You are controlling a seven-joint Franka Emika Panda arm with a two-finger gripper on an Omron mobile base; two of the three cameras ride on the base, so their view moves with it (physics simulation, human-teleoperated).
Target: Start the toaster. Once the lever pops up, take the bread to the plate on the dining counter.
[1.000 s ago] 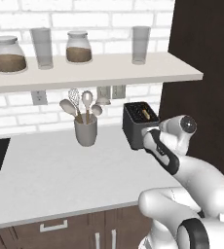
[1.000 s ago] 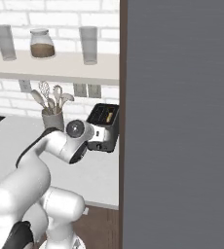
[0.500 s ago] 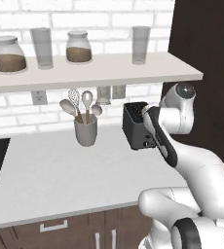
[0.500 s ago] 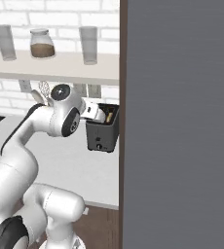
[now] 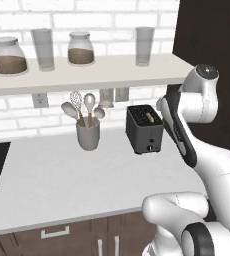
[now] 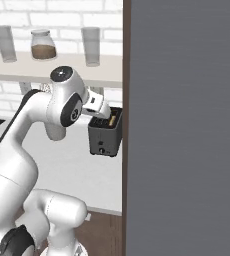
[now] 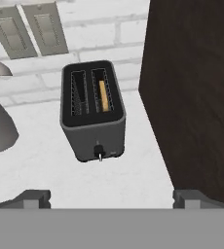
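1 toaster (image 7: 92, 114) with 2 slots holds 1 bread (image 7: 103, 96) slice in its right slot; gripper (image 7: 111, 197) spread wide above, holding nothing

Dark cabinet wall (image 7: 192, 97) tight beside toaster (image 7: 92, 112); open worktop (image 7: 46, 170) left.

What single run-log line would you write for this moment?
phase: waiting for toast | tool: open, above toaster | bread: in right slot | lever: pressed down
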